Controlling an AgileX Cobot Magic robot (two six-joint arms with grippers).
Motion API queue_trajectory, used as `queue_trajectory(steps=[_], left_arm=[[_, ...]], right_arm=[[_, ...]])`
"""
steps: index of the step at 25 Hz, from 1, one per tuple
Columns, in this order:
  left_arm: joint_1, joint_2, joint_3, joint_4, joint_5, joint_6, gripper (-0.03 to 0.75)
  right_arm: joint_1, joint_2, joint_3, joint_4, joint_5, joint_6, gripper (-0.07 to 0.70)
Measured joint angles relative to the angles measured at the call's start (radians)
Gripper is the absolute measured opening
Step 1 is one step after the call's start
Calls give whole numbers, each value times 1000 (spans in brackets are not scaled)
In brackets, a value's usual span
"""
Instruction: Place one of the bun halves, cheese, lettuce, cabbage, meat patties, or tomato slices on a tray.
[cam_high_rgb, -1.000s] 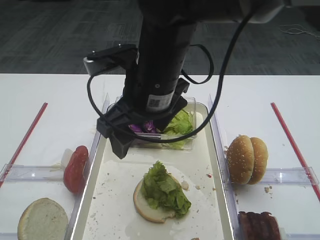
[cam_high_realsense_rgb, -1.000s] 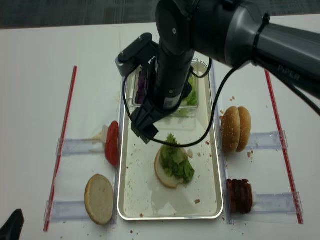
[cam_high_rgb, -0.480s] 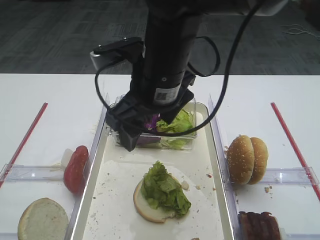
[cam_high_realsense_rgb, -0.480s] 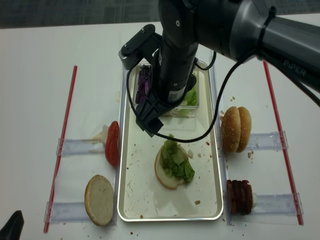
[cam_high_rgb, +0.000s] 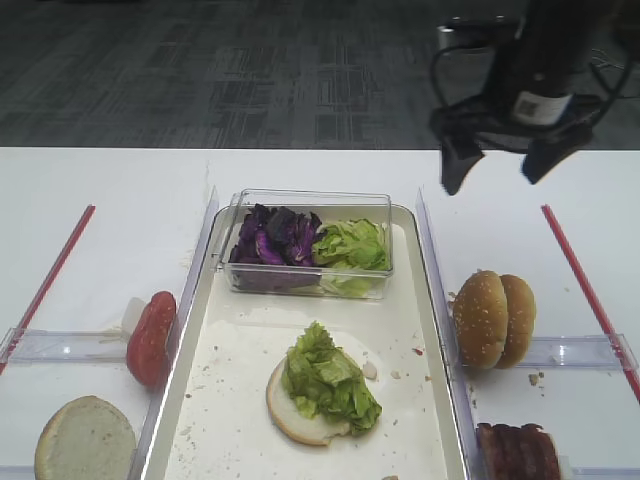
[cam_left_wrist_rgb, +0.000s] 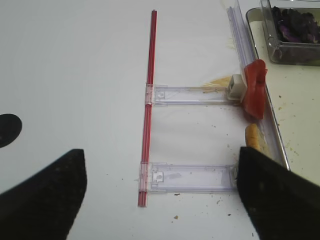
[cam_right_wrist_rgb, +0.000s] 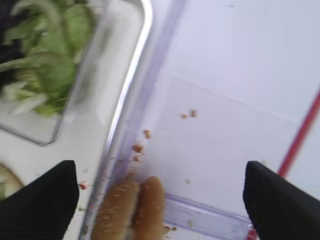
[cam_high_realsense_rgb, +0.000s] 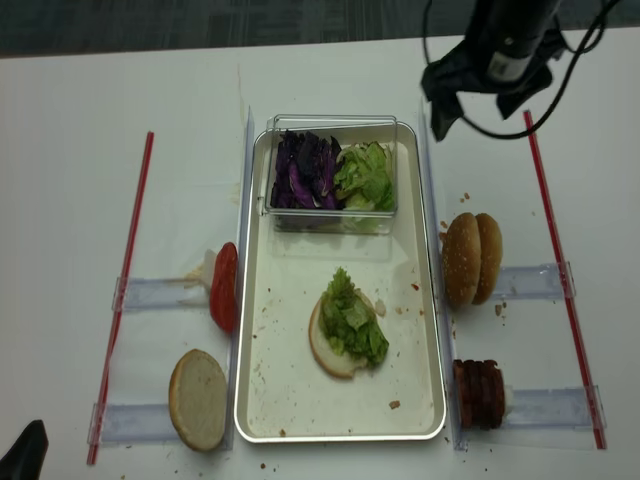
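On the cream tray (cam_high_rgb: 200, 340) lies a bun half (cam_high_rgb: 292, 418) topped with lettuce (cam_high_rgb: 328, 380). More lettuce (cam_high_rgb: 352, 245) and purple cabbage (cam_high_rgb: 272, 238) fill a clear box at the tray's far end. Two bun halves (cam_high_rgb: 493, 320) stand on edge right of the tray, meat patties (cam_high_rgb: 518, 450) in front of them. Tomato slices (cam_high_rgb: 152, 338) and another bun half (cam_high_rgb: 85, 440) sit to the left. Cheese is out of view. My right gripper (cam_high_rgb: 490, 172) hangs open and empty above the table, behind the standing buns (cam_right_wrist_rgb: 135, 210). My left gripper (cam_left_wrist_rgb: 160, 200) is open over bare table.
Red strips (cam_high_rgb: 585, 285) (cam_high_rgb: 50, 275) border the work area on both sides. Clear plastic holders (cam_left_wrist_rgb: 192, 94) lie left of the tray and two lie right of it. Crumbs dot the tray and the table.
My right arm has swung from above the clear box on the tray to the back right, beyond the tray's edge, jaws still open. The food has not moved.
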Motion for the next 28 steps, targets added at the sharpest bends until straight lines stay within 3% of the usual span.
queue_trajectory(steps=[4, 7, 28], left_arm=[[0, 0, 0, 0, 0, 0, 599], [0, 0, 0, 0, 0, 0, 599], [0, 0, 0, 0, 0, 0, 599]], right_arm=[[-145, 0, 0, -4, 35, 7, 689], [-197, 0, 0, -8, 45, 7, 689], [-208, 0, 0, -25, 49, 7, 689]])
